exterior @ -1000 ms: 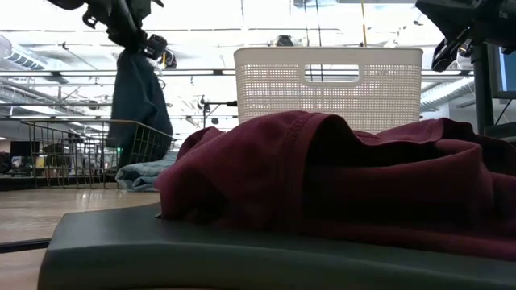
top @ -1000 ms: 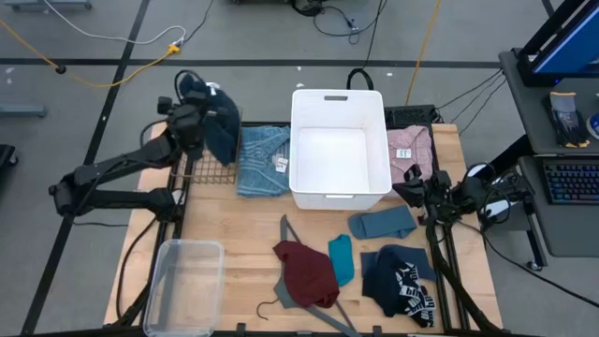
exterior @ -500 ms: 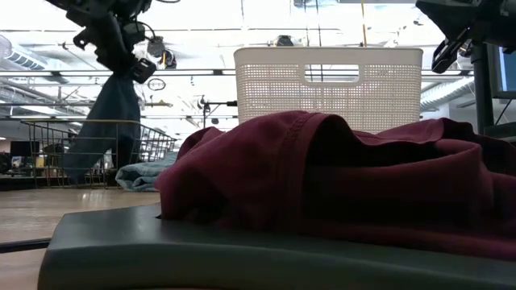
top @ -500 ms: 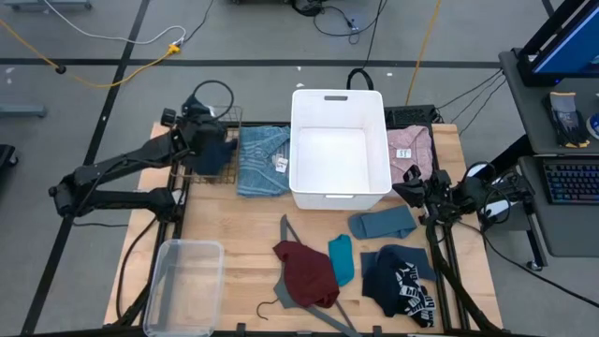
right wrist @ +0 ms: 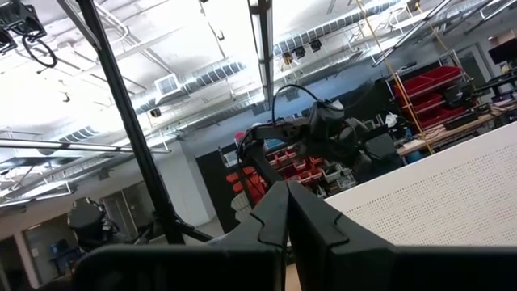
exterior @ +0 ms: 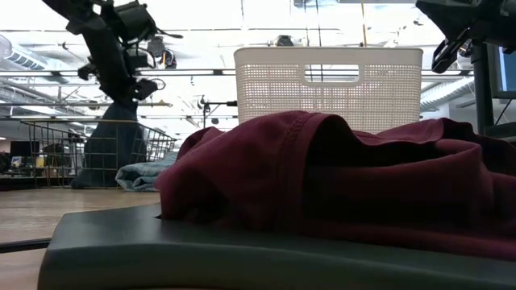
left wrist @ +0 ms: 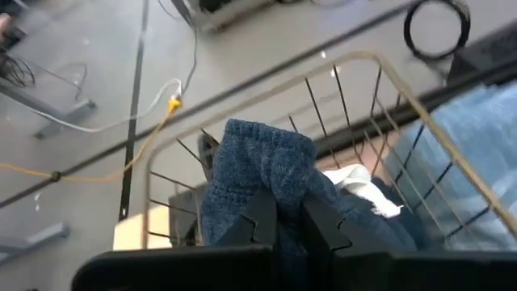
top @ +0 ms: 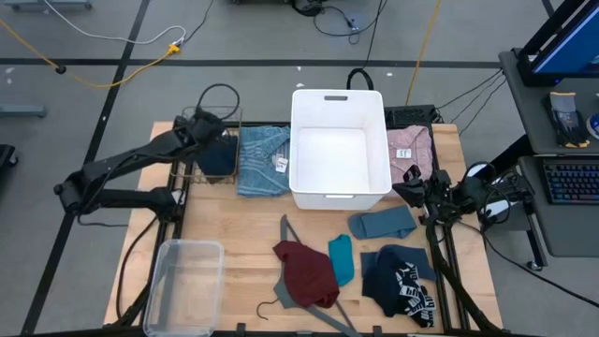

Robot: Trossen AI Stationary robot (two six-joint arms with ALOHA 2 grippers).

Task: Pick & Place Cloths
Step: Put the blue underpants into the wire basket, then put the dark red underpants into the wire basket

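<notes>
Fingers of the left end effector (left wrist: 288,212) pinch a navy cloth (left wrist: 266,174) hanging into the wire basket (top: 208,150) at the tabletop's (top: 234,225) far left. The right end effector (top: 413,191), closed and empty, waits beside the white bin (top: 339,147).

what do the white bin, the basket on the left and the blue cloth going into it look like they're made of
White bin: looks like matte moulded plastic; the low view shows walls perforated with fine holes and a cut-out handle.
Basket: thin bent metal wire, open grid, brass-toned sheen.
Blue cloth: soft knit fabric, probably cotton or fleece; nubby surface, limp folds where the left pincer pinches it.
</notes>
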